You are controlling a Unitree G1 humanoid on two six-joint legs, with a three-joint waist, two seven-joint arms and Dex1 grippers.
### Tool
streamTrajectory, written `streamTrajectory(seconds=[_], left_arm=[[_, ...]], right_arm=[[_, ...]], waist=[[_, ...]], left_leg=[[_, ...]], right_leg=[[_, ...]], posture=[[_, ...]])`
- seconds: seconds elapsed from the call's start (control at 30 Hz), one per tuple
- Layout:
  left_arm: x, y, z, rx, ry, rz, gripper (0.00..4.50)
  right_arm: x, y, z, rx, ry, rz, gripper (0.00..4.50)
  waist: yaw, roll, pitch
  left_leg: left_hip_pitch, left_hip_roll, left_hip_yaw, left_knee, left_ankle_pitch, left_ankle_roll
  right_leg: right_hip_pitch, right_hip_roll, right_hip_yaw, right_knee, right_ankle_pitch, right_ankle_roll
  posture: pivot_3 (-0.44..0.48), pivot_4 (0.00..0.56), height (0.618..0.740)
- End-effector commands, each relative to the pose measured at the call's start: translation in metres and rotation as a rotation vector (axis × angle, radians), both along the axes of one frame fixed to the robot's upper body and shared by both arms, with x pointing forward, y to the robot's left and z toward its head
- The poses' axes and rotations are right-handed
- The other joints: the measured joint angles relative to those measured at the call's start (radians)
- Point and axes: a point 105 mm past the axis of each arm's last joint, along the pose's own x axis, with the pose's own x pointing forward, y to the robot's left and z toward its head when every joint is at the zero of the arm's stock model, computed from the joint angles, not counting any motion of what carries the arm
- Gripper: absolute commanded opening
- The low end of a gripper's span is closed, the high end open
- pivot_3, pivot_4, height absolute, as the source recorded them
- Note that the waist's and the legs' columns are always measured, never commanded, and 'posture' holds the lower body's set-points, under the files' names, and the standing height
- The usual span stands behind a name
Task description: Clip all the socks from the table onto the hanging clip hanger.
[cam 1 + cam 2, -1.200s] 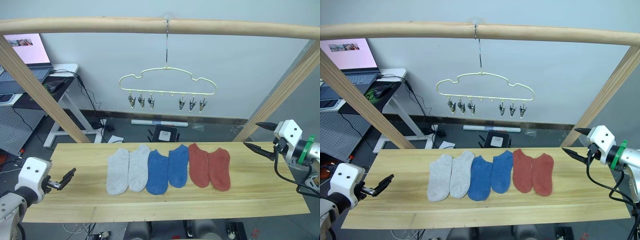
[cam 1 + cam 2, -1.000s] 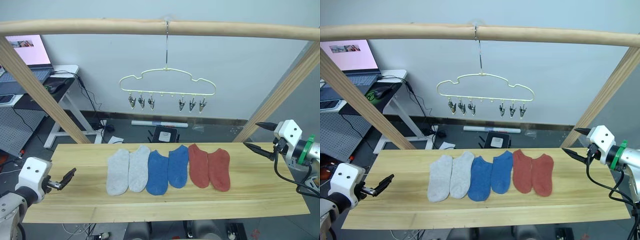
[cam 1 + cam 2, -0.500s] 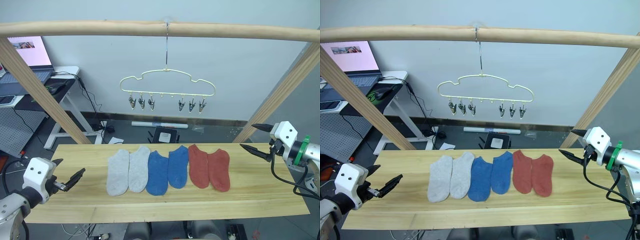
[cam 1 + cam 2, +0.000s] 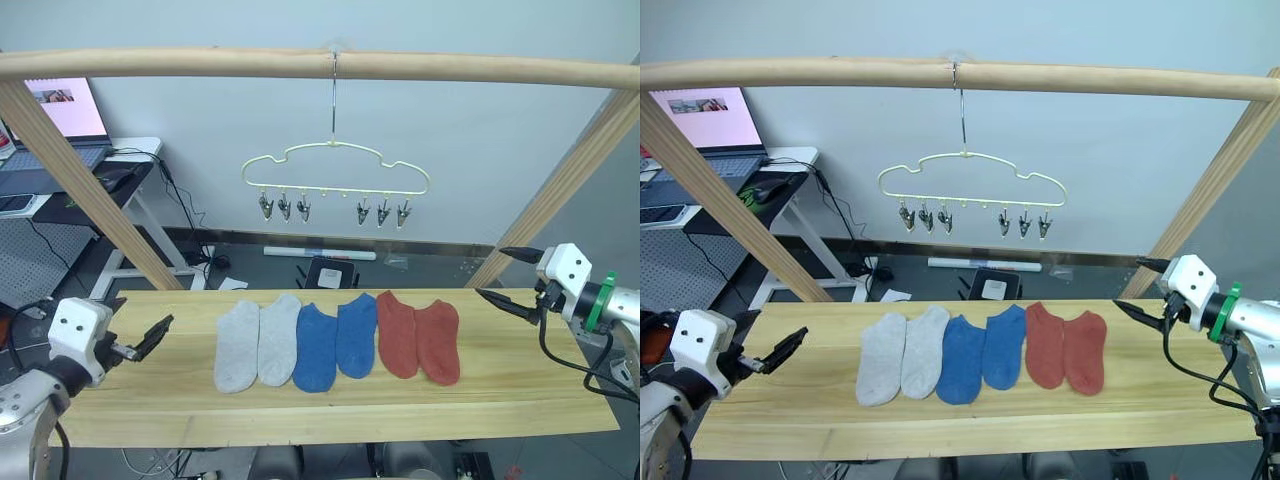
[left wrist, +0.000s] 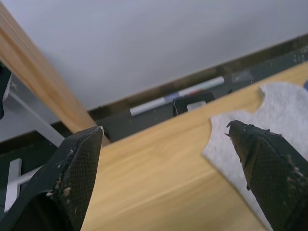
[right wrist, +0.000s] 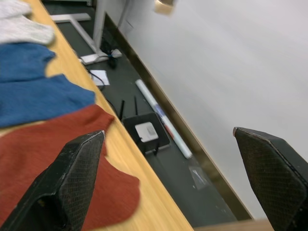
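Observation:
Six socks lie in a row on the table (image 4: 540,372): two light grey (image 4: 237,347), two blue (image 4: 316,347) and two rust red (image 4: 438,340). The cream clip hanger (image 4: 335,165) hangs by its hook from the beam above them, its silvery clips (image 4: 282,208) holding nothing. My left gripper (image 4: 143,314) hovers open over the table's left end, short of the grey socks (image 5: 284,103). Open as well, my right gripper (image 4: 490,272) stands at the table's right end, just past the red socks (image 6: 43,139). Neither gripper holds anything.
A thick round wooden beam (image 4: 200,64) spans the top, carried by slanted posts at left (image 4: 90,190) and right (image 4: 560,190). A desk with a laptop (image 4: 62,108) stands back left. A black box (image 4: 330,270) and a tube lie on the floor behind the table.
My left gripper has moved forward and a little right, toward the grey socks. The right gripper has edged slightly left. The socks and hanger have not moved.

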Motion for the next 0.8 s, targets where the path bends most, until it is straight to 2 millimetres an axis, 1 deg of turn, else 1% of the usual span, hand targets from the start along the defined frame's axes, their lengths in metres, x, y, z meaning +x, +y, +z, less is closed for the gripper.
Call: streamTrajectory(seconds=[0.03,0.23,0.33,0.5,0.6,0.73,0.8], left_arm=[[0.013,-0.020,0.013,-0.023,-0.078,-0.012,4.44],[0.034,-0.054,0.020,-0.120,-0.133,-0.040,4.44],[0.050,-0.071,0.027,-0.148,-0.181,-0.068,4.44],[0.074,-0.088,0.036,-0.196,-0.234,-0.091,4.44],[0.084,-0.098,0.039,-0.231,-0.255,-0.115,3.86],[0.096,-0.110,0.041,-0.272,-0.266,-0.139,2.74],[0.102,-0.115,0.043,-0.285,-0.278,-0.149,2.74]], right_arm=[[-0.006,0.021,0.021,0.045,-0.043,0.056,4.50],[-0.018,0.046,0.036,0.115,-0.023,0.104,4.50],[-0.025,0.059,0.043,0.140,-0.020,0.129,4.50],[-0.030,0.068,0.047,0.159,-0.014,0.138,4.50],[-0.033,0.072,0.047,0.171,-0.010,0.141,4.50],[-0.038,0.077,0.047,0.180,-0.003,0.146,4.50],[-0.041,0.079,0.047,0.186,-0.002,0.149,4.50]], waist=[[0.000,0.000,0.000],[-0.002,0.000,0.000],[-0.003,0.000,0.000],[-0.008,0.000,0.000],[-0.018,0.000,0.001],[-0.028,0.000,0.001],[-0.034,0.000,0.001]], left_leg=[[0.000,0.000,0.000,0.000,0.000,0.000],[0.000,0.000,-0.001,0.001,0.000,0.000],[0.000,-0.001,-0.002,0.002,0.000,0.000],[-0.001,-0.001,-0.002,0.003,0.000,0.000],[-0.001,-0.001,-0.002,0.003,0.000,0.000],[-0.001,-0.001,-0.003,0.003,0.000,0.000],[-0.001,-0.001,-0.004,0.003,0.000,0.000]], right_leg=[[0.000,0.000,0.000,0.000,0.000,0.000],[0.001,0.000,0.000,0.000,0.001,0.001],[0.001,0.001,0.001,0.000,0.001,0.001],[0.001,0.003,0.001,0.000,0.001,0.001],[0.001,0.004,0.001,0.000,0.002,0.001],[0.001,0.004,0.001,-0.001,0.001,0.001],[0.001,0.005,0.001,-0.001,0.002,0.001]], posture=[[-0.052,0.135,0.740],[-0.084,0.146,0.740],[-0.096,0.152,0.740],[-0.123,0.160,0.740],[-0.142,0.166,0.740],[-0.156,0.169,0.740],[-0.170,0.172,0.740]])
